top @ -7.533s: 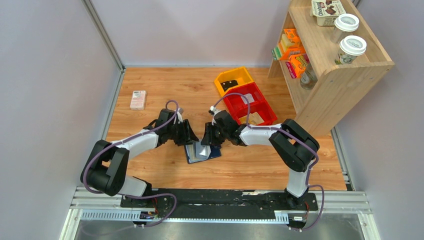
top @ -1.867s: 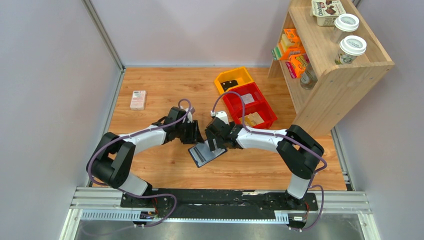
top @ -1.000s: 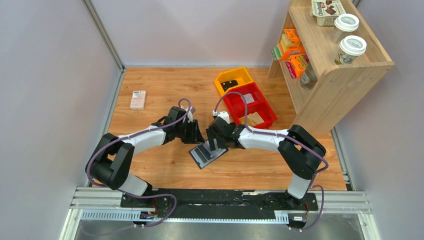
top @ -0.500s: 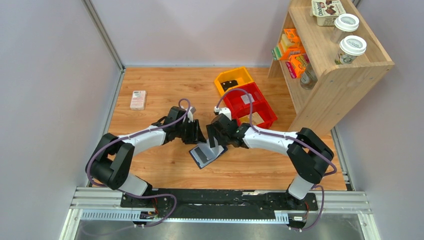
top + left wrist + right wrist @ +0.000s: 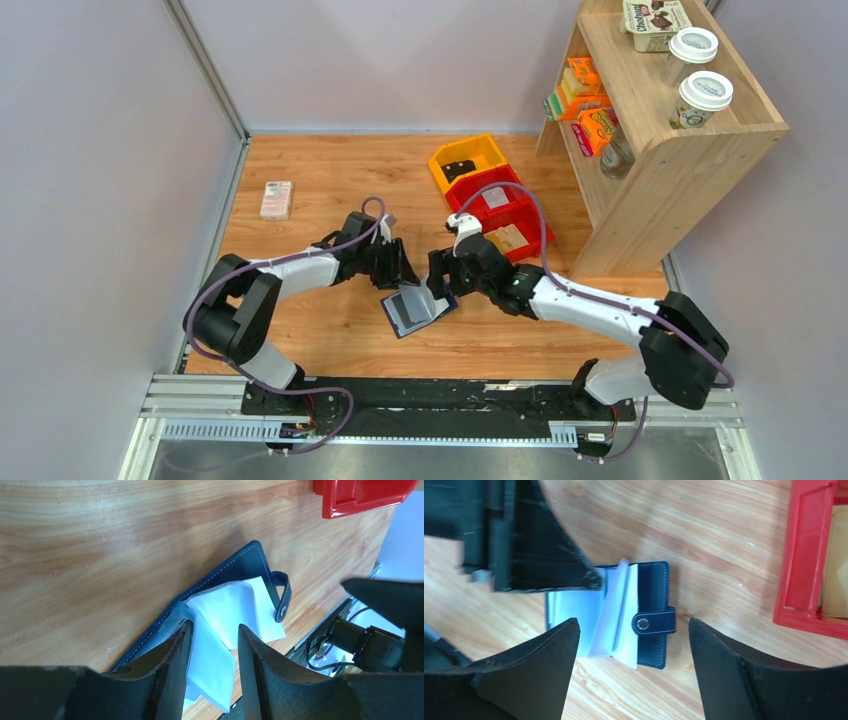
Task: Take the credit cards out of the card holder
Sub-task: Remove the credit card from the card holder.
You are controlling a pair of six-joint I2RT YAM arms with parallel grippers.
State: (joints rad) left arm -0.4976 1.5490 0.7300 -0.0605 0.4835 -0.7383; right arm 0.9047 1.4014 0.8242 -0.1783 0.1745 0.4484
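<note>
1. Card holder, dark navy folding case, lies open on the wooden surface.
2. Left jaws, half open, straddle its pale pockets.
3. Right jaws gape wide above it, empty.

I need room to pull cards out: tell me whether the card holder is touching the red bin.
Apart. The right wrist view shows a strip of bare tabletop between the card holder and the red bin.
</note>
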